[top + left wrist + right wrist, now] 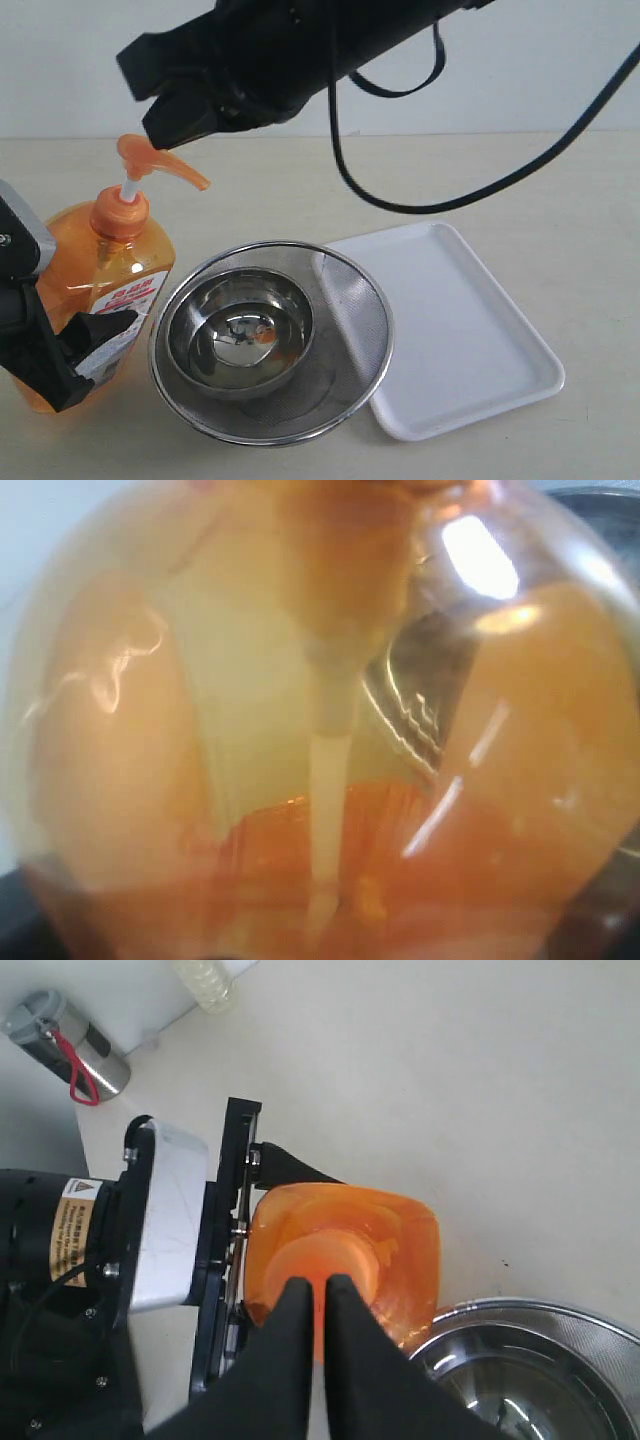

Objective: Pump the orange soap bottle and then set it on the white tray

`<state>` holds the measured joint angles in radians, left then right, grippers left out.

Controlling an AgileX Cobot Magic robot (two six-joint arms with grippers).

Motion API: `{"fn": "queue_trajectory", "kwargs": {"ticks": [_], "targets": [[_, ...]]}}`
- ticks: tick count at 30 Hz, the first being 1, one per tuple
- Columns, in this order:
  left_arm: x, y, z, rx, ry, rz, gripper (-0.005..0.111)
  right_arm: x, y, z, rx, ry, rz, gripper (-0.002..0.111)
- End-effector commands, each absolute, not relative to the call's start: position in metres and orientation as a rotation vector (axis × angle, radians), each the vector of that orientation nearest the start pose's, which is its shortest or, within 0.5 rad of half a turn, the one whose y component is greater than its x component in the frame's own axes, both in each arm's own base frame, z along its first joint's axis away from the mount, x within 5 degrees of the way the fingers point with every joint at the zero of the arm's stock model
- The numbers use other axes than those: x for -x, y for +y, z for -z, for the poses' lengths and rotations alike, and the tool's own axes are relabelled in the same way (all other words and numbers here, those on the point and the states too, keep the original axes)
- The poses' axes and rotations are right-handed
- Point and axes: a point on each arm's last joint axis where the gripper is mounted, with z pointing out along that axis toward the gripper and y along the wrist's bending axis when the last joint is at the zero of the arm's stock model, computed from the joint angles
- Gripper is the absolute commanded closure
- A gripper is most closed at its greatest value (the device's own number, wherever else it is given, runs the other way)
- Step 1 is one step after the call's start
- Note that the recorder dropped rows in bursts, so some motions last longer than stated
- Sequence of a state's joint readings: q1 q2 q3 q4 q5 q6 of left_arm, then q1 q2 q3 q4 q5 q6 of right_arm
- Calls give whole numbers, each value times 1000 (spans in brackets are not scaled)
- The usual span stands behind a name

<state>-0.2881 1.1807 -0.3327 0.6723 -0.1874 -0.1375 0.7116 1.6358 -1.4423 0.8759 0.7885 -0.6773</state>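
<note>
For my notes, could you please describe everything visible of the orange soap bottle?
The orange soap bottle stands upright beside the strainer bowl, off the white tray. Translucent orange plastic, white-orange label, orange pump nozzle on a white stem. Jaws of the left gripper clamp its body; the shut right gripper sits at the pump.

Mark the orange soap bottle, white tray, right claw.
Translucent orange plastic soap bottle [105, 255]: exterior view, body above label.
Flat rectangular white plastic tray [460, 320]: exterior view, bare floor.
Right claw [319, 1295]: right wrist view, between shut fingertips.
</note>
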Motion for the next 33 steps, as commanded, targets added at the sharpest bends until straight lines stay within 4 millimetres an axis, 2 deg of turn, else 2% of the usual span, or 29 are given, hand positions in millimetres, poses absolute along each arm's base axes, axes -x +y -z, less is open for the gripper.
{"fn": "queue_trajectory", "kwargs": {"ticks": [1, 8, 15, 33], "targets": [[-189, -70, -195, -916, 1923, 21, 102, -246, 284, -350, 1091, 2023, -1006, 108], [-189, -70, -195, -916, 1923, 21, 102, -248, 285, -348, 1075, 2025, -1005, 108], [-189, -70, -195, -916, 1923, 21, 102, -255, 292, -330, 1094, 2078, -1010, 108], [-189, -70, -195, -916, 1923, 21, 102, -252, 290, -326, 1158, 2103, -984, 108]]}}
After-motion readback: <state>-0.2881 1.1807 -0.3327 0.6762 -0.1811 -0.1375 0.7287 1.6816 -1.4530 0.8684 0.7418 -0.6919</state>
